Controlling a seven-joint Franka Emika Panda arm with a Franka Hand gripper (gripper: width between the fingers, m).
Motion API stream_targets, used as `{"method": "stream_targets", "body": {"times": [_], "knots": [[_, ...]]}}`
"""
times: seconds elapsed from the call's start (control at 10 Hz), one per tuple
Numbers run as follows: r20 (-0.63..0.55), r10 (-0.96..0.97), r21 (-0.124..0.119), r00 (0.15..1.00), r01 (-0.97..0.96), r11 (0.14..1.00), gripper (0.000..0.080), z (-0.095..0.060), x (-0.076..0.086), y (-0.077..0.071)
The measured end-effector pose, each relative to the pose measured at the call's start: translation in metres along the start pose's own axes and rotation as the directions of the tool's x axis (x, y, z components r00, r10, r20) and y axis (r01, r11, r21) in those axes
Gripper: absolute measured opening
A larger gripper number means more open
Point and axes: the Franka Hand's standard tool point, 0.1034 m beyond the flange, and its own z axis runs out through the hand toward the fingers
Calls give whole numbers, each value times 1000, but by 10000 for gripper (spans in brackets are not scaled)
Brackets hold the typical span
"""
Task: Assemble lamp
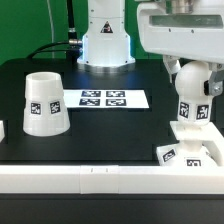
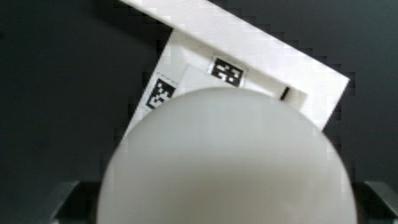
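The gripper (image 1: 191, 78) pinches the bulb (image 1: 190, 110) at three o'clock in the exterior view. The bulb stands upright — long axis vertical, neck down on the base (image 1: 206, 148). I cannot tell whether it is seated. The shade (image 1: 45, 103), at nine o'clock, looks not yet fitted.

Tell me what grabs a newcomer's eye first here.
The tool grips the round bulb upright over the flat square base, at the exterior view's right. The tapered shade stands alone at that view's left, apart from the marker board.
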Motion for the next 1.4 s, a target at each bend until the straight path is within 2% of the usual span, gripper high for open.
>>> {"method": "stream_targets", "body": {"times": [0.1,0.3,0.6,1.0,1.4], "knots": [[0,-13,0,1000,13,1000,656,0,0,0],[-1,-128,1,992,128,992,687,-1,2,-1],[-9,-431,0,902,431,902,698,-3,3,-3],[-13,-734,-11,679,734,679,699,-4,0,-5],[-8,-885,-15,465,885,466,699,-2,1,-4]]}}
